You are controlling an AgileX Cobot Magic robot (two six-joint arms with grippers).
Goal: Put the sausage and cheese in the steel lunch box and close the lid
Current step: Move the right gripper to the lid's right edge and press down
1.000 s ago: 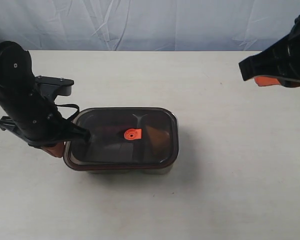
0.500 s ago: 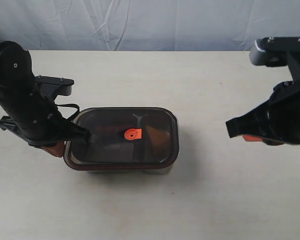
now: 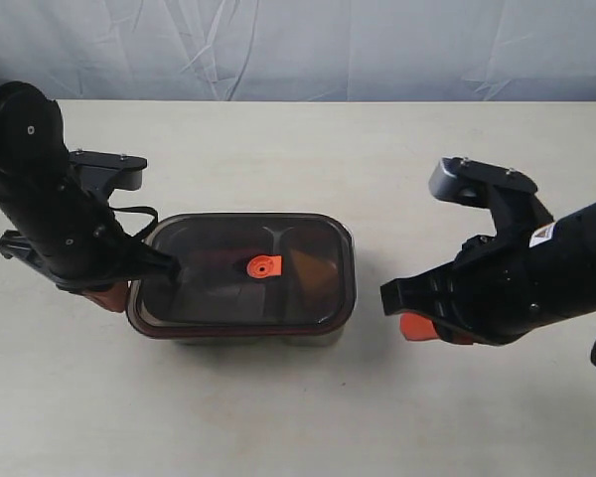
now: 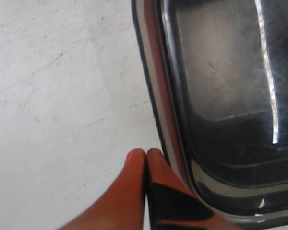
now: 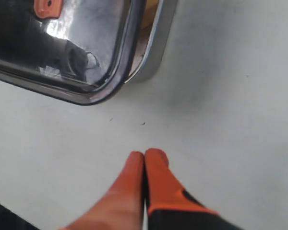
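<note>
The lid (image 3: 209, 283), probably stiff, light and slick, lay on the steel lunch box (image 5: 156, 48), its rim best pressed by the 2 empty, pinched-together tools, left tool (image 3: 111, 296) and right tool (image 3: 417, 326).

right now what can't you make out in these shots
- sausage and cheese: exterior view, only dim tints through the dark lid; outlines unclear.
- steel lunch box: right wrist view, mostly under the lid and cut off by the frame edge; seal unclear.
- left fingers: left wrist view, beside the lid's rim; contact unclear.
</note>
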